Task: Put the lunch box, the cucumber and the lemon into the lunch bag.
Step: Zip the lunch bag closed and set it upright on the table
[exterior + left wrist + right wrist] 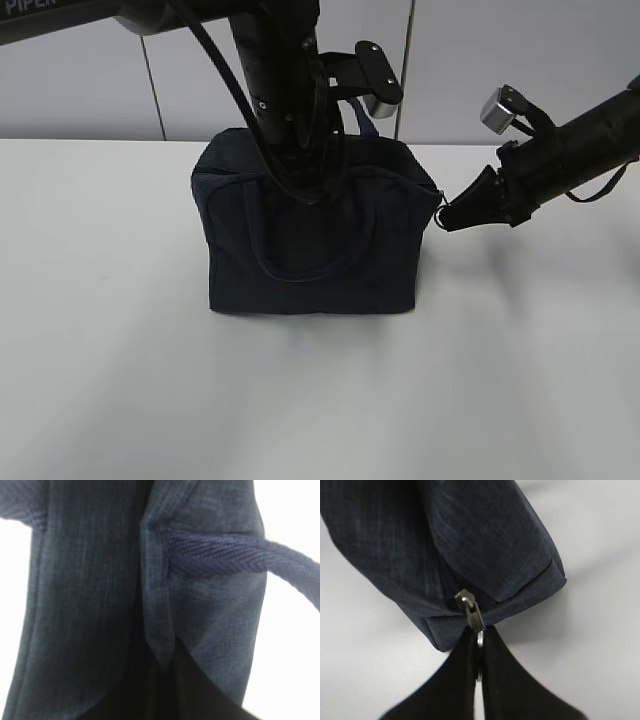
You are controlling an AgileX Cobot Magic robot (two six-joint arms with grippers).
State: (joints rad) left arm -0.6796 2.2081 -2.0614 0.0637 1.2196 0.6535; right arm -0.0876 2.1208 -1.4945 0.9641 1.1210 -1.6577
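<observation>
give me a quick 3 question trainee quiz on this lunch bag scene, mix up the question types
1. True or false: the lunch bag lies flat on its side on the table.
2. Multiple choice: the right tool is shut on A) a loop handle, B) the zip's ring pull, C) a lemon.
3. Short answer: where on the bag, in the exterior view, does the left arm come down?

Key
1. False; it stands upright.
2. B
3. At the top middle, by the handles; the left tool itself is hidden there.
</observation>
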